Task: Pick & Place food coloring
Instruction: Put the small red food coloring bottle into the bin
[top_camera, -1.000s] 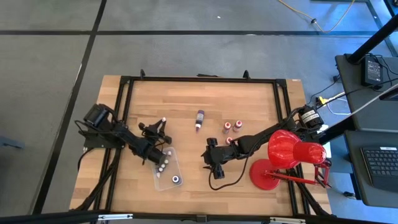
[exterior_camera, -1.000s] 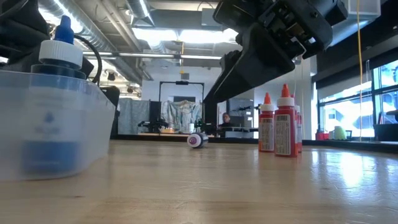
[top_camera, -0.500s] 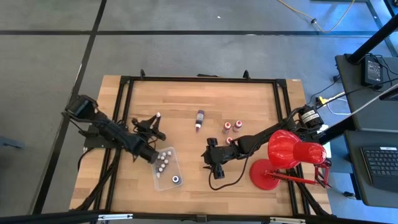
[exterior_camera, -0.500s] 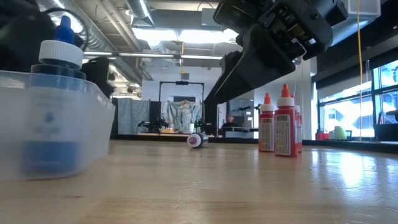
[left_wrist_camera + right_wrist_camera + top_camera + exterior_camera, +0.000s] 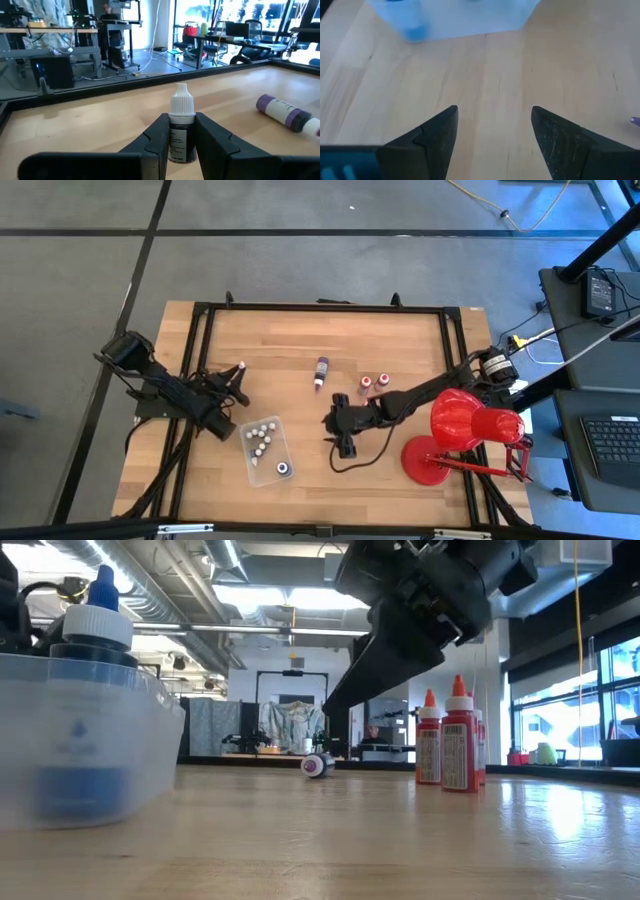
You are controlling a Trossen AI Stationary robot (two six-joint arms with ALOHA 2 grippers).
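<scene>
Left gripper (image 5: pixel 180 145): we've pulled back from the tray (image 5: pixel 262 468), clamped on a white-capped bottle (image 5: pixel 181 130).
Right gripper (image 5: pixel 492 135): spread wide, empty, nearer the red bottles (image 5: pixel 373 384).
Meaning: we lifted one out.

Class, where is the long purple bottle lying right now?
In the high view, the purple bottle lies on its side near the table's middle, between the left gripper and the red-capped bottles.

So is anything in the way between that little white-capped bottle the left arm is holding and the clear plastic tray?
Nothing visible: the left gripper holds the white-capped dropper bottle, with only bare wood between it and the clear plastic tray.
</scene>
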